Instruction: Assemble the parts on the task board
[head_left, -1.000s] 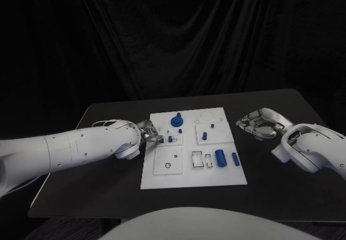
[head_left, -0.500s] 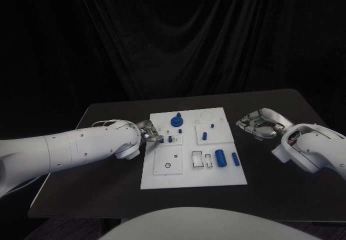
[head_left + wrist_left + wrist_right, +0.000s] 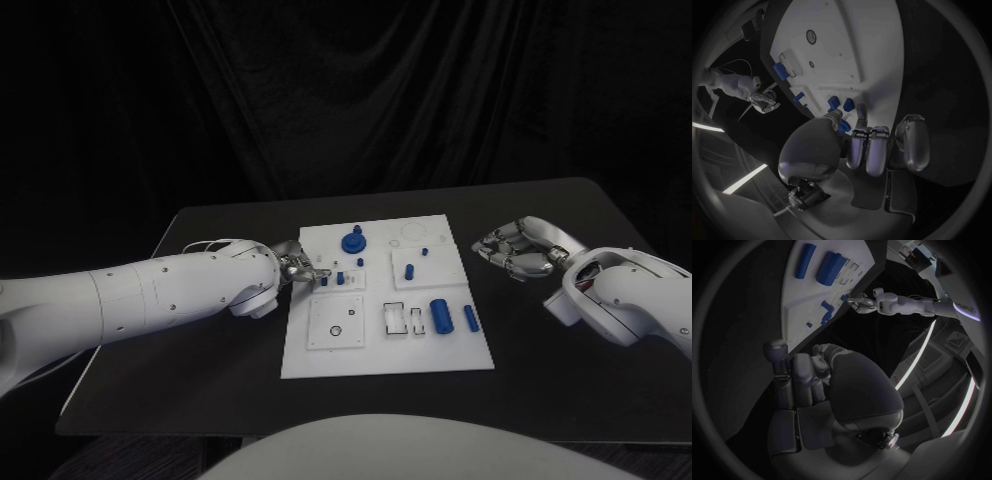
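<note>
Head view — board: the white task board (image 3: 387, 345) lies flat in the middle of the black table (image 3: 173, 390), long side running away from the robot; shallow panels and slots mark its surface.
Head view — parts: a blue knobbed part (image 3: 352, 240) stands near the far edge; a small blue peg (image 3: 408, 269) lies right of centre; a thick blue cylinder (image 3: 441, 316) and a thin blue rod (image 3: 470, 318) lie side by side on the near right.
Head view — left hand: the left hand (image 3: 300, 270) sits at the board's left edge, fingertips beside two tiny blue pieces (image 3: 333, 279); contact cannot be made out.
Head view — right hand: the right hand (image 3: 516, 248) rests off the board, to its right, fingers curled inward with nothing seen in them.
Left wrist view — hand: fingers lie close together over the board edge, the thumb tip against a small blue piece (image 3: 842, 126); whether it is pinched or merely touched I cannot tell — the thumb hides it.
Left wrist view — parts: two blue studs (image 3: 841, 104) stand just past the fingertips.
Right wrist view — hand: fingers bent forward, clear of the palm; the thumb covers their tips.
Right wrist view — parts: cylinder and rod sit at the far end of the board, both in full view.
</note>
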Tool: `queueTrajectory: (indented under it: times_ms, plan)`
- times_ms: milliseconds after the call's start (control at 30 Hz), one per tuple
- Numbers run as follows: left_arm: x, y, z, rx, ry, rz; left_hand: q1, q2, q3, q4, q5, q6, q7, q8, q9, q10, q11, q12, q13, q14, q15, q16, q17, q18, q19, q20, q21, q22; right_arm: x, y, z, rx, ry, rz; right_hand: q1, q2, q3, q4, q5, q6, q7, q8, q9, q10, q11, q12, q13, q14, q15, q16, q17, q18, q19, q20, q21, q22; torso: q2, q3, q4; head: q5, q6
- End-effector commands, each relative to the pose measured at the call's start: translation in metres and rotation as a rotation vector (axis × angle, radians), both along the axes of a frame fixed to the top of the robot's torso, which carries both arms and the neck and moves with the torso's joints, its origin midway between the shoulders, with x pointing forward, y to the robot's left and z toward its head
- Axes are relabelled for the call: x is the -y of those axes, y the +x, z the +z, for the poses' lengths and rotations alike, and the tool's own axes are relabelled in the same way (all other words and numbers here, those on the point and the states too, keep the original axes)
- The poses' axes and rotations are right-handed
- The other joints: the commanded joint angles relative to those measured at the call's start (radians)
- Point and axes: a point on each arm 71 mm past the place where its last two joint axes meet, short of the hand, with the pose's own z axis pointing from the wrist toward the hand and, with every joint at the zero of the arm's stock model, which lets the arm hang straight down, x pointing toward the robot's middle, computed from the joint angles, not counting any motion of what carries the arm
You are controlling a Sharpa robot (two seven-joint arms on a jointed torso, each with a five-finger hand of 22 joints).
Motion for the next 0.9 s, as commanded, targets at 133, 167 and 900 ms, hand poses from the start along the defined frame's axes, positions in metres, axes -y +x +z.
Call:
queueTrajectory:
  times_ms: [133, 167, 900]
  plan:
    - [0.000, -0.001, -0.003, -0.026, 0.008, 0.005, -0.011, 0.002, -0.013, 0.000, -0.008, -0.002, 0.011, -0.010, -0.007, 0.106, 0.009, 0.000, 0.263, 0.104, 0.005, 0.006, 0.263, 0.014, -0.002, 0.006, -0.008, 0.183, 0.000, -0.001, -0.002, -0.020, -0.007, -0.005, 0.006, 0.000, -0.001, -0.005, 0.005, 0.002, 0.005, 0.006, 0.001, -0.006, 0.002, -0.005, -0.001, -0.004, -0.003, 0.004, 0.001, 0.009, -0.006, -0.001, -0.008, 0.085, 0.000, 0.0000, -0.0002, 0.001, 0.000]
    - [0.000, -0.001, -0.003, -0.026, 0.009, 0.006, -0.014, 0.003, -0.018, 0.001, -0.010, -0.002, 0.011, -0.011, -0.009, 0.106, 0.009, 0.000, 0.263, 0.104, 0.006, 0.006, 0.263, 0.014, -0.001, 0.006, -0.008, 0.184, 0.000, -0.001, -0.002, -0.021, -0.007, -0.004, 0.006, 0.000, -0.001, -0.005, 0.005, 0.002, 0.005, 0.006, 0.001, -0.006, 0.002, -0.005, -0.001, -0.004, -0.003, 0.004, 0.001, 0.009, -0.006, -0.001, -0.008, 0.085, 0.000, 0.0001, 0.0000, 0.001, 0.000]
    - [0.001, 0.005, 0.009, 0.165, -0.094, -0.018, -0.146, 0.136, -0.217, 0.003, 0.014, 0.024, 0.005, 0.022, -0.022, 0.106, 0.005, 0.000, 0.263, 0.104, 0.003, 0.006, 0.263, 0.011, 0.008, 0.005, 0.006, 0.189, 0.001, -0.001, -0.002, -0.018, -0.006, -0.006, 0.005, -0.001, -0.002, -0.005, 0.004, 0.003, 0.005, 0.006, 0.001, -0.005, 0.002, -0.004, -0.001, -0.004, -0.002, 0.004, 0.001, 0.009, -0.006, -0.001, -0.008, 0.085, 0.000, 0.0002, 0.0000, 0.004, 0.000]
